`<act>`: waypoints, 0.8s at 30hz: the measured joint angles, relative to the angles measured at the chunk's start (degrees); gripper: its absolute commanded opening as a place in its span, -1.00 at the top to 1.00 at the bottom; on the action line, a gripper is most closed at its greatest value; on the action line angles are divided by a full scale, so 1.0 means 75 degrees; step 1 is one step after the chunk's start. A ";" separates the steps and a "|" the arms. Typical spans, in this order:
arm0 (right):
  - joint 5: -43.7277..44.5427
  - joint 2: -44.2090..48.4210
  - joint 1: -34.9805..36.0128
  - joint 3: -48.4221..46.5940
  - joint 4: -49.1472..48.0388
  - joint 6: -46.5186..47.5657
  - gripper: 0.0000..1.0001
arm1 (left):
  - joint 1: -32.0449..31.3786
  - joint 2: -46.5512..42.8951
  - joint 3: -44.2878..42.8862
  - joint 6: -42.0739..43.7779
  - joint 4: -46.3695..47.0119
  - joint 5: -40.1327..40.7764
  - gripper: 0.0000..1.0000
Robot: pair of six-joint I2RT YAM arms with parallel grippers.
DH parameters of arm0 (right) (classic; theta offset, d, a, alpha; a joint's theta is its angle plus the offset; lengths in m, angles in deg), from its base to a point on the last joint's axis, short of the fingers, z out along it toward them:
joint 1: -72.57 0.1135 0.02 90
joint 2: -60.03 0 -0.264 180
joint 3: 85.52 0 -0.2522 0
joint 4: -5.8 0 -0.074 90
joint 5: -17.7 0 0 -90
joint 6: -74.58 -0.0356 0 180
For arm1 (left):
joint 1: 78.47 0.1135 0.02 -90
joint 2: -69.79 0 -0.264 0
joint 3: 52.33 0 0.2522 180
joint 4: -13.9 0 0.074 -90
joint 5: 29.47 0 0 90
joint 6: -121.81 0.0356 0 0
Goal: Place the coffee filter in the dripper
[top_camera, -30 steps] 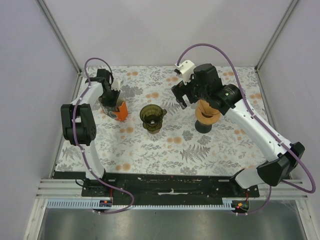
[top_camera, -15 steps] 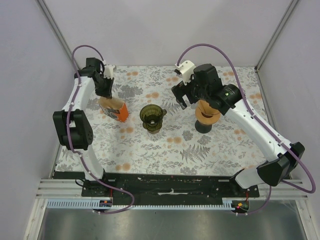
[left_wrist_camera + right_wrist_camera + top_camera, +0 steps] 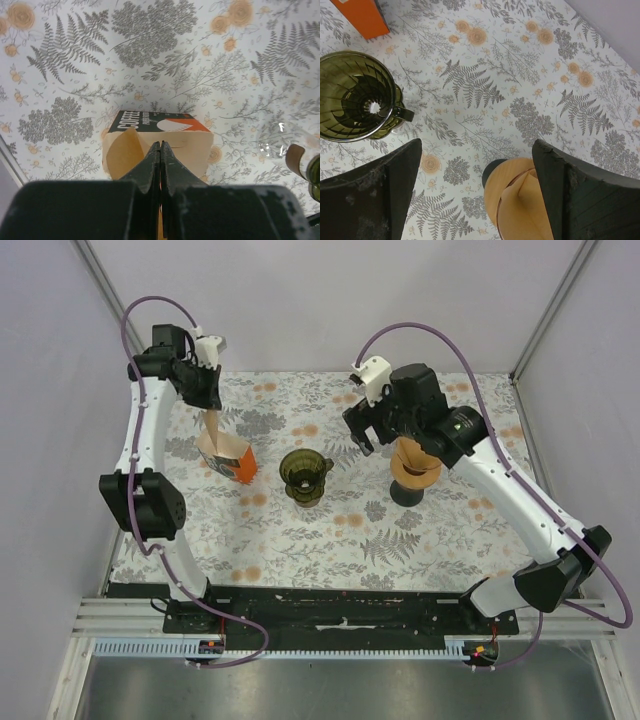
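Up goes the left arm (image 3: pixel 140 435): since the earlier frames it has lifted well clear of the box (image 3: pixel 232 460), drawing a filter (image 3: pixel 212 426) out with it, while the right arm has barely shifted.

On the table (image 3: pixel 330 530), the box, dripper (image 3: pixel 304 472) and stand (image 3: pixel 413 470) sit in a row from left to right, each apart from the next. The left gripper (image 3: pixel 207 398) has its jaws pressed together on the filter's upper edge. The filter hangs above the box, its lower tip seemingly at the box mouth. The right gripper (image 3: pixel 362 432) hovers between dripper and stand, jaws spread wide and holding nothing.

The step in hand looks like carrying the filter to the dripper. To do it well, lift until the tip is free of the box, then travel right with a firm pinch, since thin paper slips and flutters. Bring the point over the cone's centre and lower it before letting go, so the paper seats rather than tipping on the rim.

Only the top view shows the filter's full hang and the gap to the dripper. The left wrist view shows the closed pinch, with tan paper beneath it over the box's printed top. The right wrist view shows the dripper's ribbed inside with no paper in it, and the orange box corner beyond.
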 measured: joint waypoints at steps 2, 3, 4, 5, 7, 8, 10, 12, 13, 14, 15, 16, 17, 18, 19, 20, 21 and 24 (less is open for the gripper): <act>-0.0114 -0.0003 0.0000 -0.0163 0.0006 0.0000 -0.96 | 0.0000 -0.0015 -0.0216 0.0201 -0.0210 -0.0364 0.96; -0.0157 -0.0003 0.0000 -0.0242 0.0000 0.0000 -0.96 | 0.0000 -0.0032 -0.0289 0.0356 -0.0338 -0.0583 0.96; -0.0216 -0.0006 0.0000 -0.0332 0.0000 0.0000 -0.96 | -0.0009 -0.0047 -0.0347 0.0560 -0.0501 -0.0819 0.96; -0.0268 -0.0006 0.0000 -0.0449 -0.0006 0.0000 -0.96 | -0.0015 -0.0067 -0.0417 0.0787 -0.0685 -0.1052 0.96; -0.0361 -0.0009 0.0000 -0.0624 -0.0006 0.0000 -0.96 | -0.0029 -0.0085 -0.0627 0.1355 -0.1131 -0.1524 0.96; -0.0431 -0.0023 0.0000 -0.0740 -0.0006 0.0000 -0.96 | -0.0067 -0.0085 -0.0842 0.1754 -0.1416 -0.1830 0.96; -0.0533 -0.0073 0.0000 -0.0982 -0.0009 0.0000 -0.97 | -0.0175 -0.0093 -0.1262 0.2396 -0.1684 -0.2200 0.96; -0.0641 -0.0122 0.0000 -0.1198 -0.0012 0.0000 -0.96 | -0.0385 -0.0254 -0.1533 0.3063 -0.1725 -0.2422 0.96; -0.0714 -0.0146 0.0000 -0.1306 -0.0015 0.0003 -0.96 | -0.0545 -0.0428 -0.1533 0.3401 -0.1763 -0.2468 0.96; -0.0784 -0.0163 0.0000 -0.1387 -0.0015 0.0012 -0.96 | -0.0740 -0.0618 -0.1513 0.3739 -0.1818 -0.2512 0.96; -0.0842 -0.0181 0.0000 -0.1460 -0.0023 0.0026 -0.96 | -0.0921 -0.0790 -0.1498 0.4007 -0.1851 -0.2547 0.96; -0.0921 -0.0198 0.0000 -0.1545 -0.0023 0.0038 -0.96 | -0.1192 -0.1017 -0.1475 0.4331 -0.1871 -0.2559 0.96; -0.1029 -0.0224 0.0000 -0.1635 -0.0044 0.0061 -0.96 | -0.1483 -0.1241 -0.1472 0.4610 -0.1900 -0.2570 0.96; -0.1128 -0.0239 0.0000 -0.1687 -0.0073 0.0079 -0.96 | -0.1786 -0.1460 -0.1475 0.4846 -0.1926 -0.2594 0.96; -0.1244 -0.0248 0.0000 -0.1722 -0.0122 0.0114 -0.96 | -0.2087 -0.1658 -0.1504 0.5027 -0.1967 -0.2617 0.96; -0.1373 -0.0248 0.0000 -0.1746 -0.0149 0.0146 -0.96 | -0.2384 -0.1804 -0.1600 0.5164 -0.2022 -0.2658 0.96; -0.1524 -0.0248 0.0000 -0.1751 -0.0195 0.0201 -0.96 | -0.2600 -0.1894 -0.1705 0.5246 -0.2034 -0.2710 0.96; -0.2028 -0.0248 0.0000 -0.1751 -0.0312 0.0388 -0.96 | -0.3115 -0.2090 -0.2139 0.5353 -0.2034 -0.2903 0.96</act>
